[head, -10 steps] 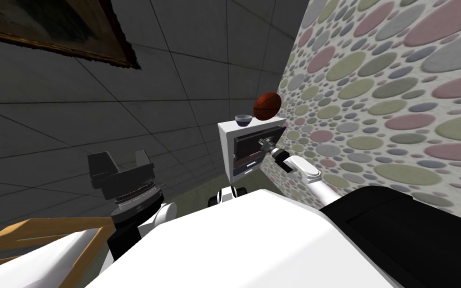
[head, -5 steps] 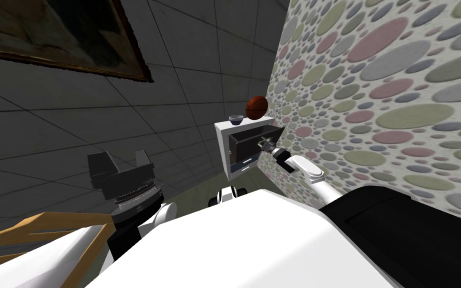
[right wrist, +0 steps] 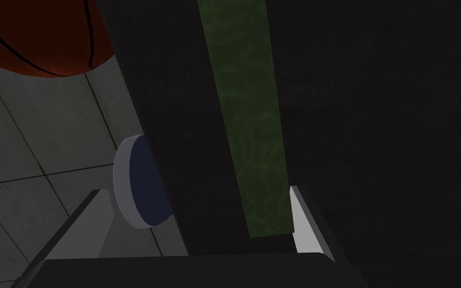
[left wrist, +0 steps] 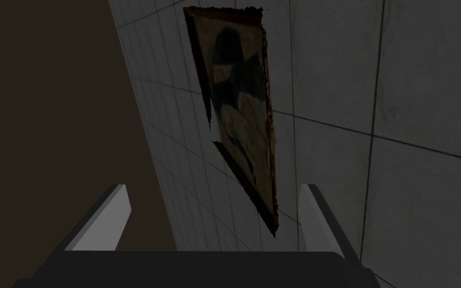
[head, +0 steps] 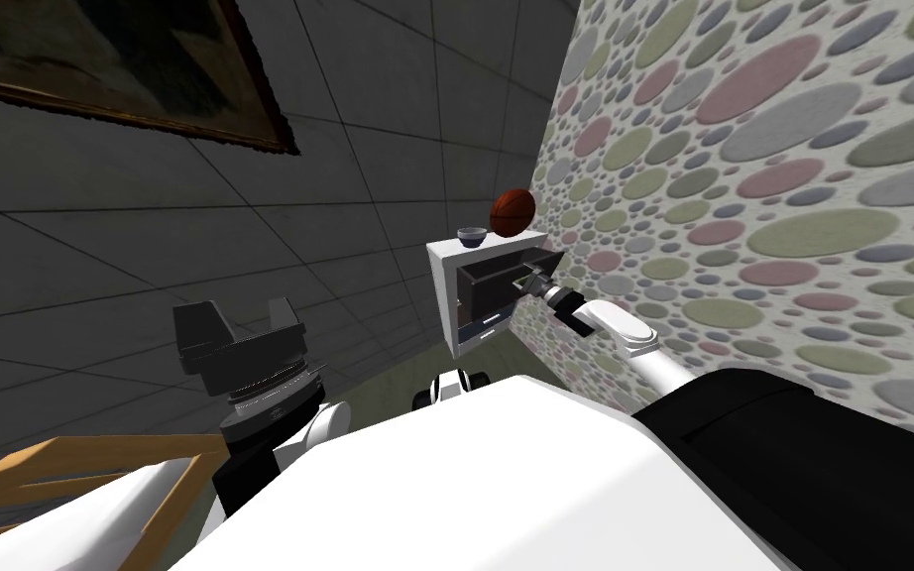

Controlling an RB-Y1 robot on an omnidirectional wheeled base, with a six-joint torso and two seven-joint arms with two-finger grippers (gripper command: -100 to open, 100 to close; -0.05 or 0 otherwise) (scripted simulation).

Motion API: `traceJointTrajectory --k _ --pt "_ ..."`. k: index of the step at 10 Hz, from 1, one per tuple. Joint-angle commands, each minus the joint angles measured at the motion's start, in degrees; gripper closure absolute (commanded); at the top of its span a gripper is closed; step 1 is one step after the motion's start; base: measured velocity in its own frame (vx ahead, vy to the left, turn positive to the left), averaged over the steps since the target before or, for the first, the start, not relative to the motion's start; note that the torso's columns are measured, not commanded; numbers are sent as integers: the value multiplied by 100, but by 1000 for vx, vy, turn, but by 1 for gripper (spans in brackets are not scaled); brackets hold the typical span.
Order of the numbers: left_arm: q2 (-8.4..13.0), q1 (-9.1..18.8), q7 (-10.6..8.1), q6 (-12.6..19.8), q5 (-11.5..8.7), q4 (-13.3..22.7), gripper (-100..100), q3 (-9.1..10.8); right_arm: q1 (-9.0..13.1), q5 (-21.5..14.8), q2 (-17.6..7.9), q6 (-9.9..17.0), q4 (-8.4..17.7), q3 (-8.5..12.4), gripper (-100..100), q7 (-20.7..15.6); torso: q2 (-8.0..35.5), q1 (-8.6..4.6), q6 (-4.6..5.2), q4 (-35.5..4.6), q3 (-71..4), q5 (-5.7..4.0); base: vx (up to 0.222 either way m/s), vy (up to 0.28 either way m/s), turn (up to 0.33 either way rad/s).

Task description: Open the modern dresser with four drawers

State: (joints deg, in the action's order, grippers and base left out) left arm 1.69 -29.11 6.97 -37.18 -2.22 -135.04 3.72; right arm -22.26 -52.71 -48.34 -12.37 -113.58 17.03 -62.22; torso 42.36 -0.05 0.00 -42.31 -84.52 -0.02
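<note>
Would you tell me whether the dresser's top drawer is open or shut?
Open: the top drawer juts out from the white dresser, its dark inside showing.

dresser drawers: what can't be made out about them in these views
- Lower drawers of the white box-shaped dresser: head view, too small to count.
- Inside of its pulled-out dark top drawer: head view, only darkness.
- Drawer handle: right wrist view, too close; dark flat planes stand between the fingers of the right gripper.
- Orange-brown basketball: right wrist view, cut off by the picture's edge.
</note>
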Motion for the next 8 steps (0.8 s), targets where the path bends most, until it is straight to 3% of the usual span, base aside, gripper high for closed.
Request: traceJointTrajectory --k 1,2,3,8 --pt "0 0 0 0 0 0 0 0 -31 163 -367 -40 -7 188 -100 275 9 4 13 -17 2 14 15 59 -68" --pt "0 0 0 0 0 0 0 0 -36 124 -285 -69 33 99 -100 205 24 16 9 -31 10 26 11 20 -17" --pt "0 0 0 0 0 0 0 0 -48 127 -298 -57 33 97 0 230 29 17 1 -25 15 19 6 1 1" --pt "0 0 0 0 0 0 0 0 -77 119 -290 -60 64 71 0 225 -1 15 -1 -4 -2 9 0 0 0"
